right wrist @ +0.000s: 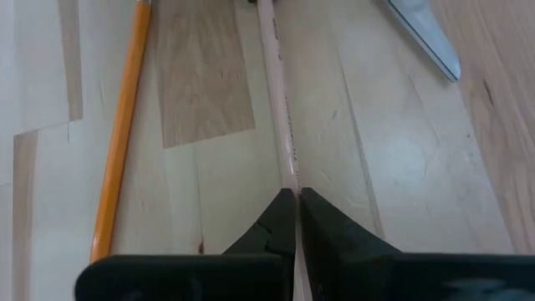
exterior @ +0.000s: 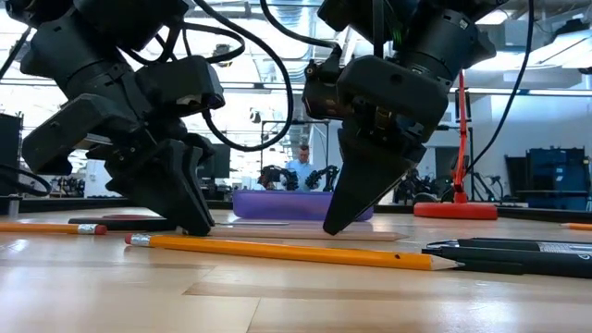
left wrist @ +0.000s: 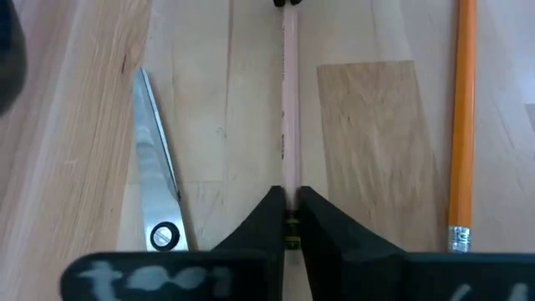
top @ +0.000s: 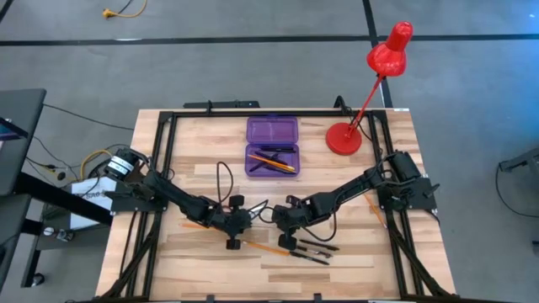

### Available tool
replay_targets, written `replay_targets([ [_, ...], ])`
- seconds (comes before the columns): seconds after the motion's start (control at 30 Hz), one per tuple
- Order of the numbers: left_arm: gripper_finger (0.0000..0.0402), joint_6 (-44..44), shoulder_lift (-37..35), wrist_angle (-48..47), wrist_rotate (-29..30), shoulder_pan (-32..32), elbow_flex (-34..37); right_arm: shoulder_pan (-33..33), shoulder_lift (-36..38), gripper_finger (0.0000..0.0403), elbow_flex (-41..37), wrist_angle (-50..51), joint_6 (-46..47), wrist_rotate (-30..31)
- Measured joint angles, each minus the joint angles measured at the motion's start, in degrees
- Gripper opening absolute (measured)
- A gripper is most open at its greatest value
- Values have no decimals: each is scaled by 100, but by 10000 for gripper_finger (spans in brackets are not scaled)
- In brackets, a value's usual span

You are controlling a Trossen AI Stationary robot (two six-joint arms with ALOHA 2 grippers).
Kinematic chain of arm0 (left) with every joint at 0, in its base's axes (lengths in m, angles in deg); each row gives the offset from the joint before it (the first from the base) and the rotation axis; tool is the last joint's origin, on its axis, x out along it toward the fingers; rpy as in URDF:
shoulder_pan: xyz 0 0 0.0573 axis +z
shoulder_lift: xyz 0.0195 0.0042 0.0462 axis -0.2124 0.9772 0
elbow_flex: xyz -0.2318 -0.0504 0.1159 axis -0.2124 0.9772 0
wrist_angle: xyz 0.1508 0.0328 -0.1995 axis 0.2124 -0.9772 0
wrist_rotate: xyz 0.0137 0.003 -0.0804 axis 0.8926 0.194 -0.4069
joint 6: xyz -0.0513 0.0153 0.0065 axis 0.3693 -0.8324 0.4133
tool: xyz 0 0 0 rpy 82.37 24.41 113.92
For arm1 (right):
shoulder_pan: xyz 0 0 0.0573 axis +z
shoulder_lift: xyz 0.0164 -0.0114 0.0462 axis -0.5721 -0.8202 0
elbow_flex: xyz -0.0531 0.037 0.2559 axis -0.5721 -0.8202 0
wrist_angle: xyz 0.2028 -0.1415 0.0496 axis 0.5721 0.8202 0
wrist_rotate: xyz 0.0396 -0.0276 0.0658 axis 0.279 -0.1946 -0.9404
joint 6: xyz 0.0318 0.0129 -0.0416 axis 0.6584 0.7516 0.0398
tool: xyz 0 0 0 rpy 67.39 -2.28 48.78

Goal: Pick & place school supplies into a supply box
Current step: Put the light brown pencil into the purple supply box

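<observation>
My left tool (left wrist: 288, 219): clenched on pale pencil (left wrist: 290, 125) lying on bench (top: 194, 261) | my right tool (right wrist: 298, 219): clenched on same pencil's other end | purple box (top: 272, 145): open, far side, well apart, holding pencils.

A robotics lab is indicated by a framed wooden desk (top: 210, 261), grey floor, loose cabling, and equipment racks behind.

Bright even overhead light, soft shadows, blurred foreground up close
</observation>
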Motion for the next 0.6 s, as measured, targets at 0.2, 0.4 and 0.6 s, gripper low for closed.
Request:
replay_targets([
  [0.2,3,-302,7,-283,35,34,-309,3,0,10,-2,-25,-64,-19],
  [0.4,1,-536,35,-359,26,138,-503,3,-2,31,-2,-38,-140,-125],
  [0.6,5,-590,39,-296,133,177,-662,3,-1,32,-2,-48,-138,-129],
])
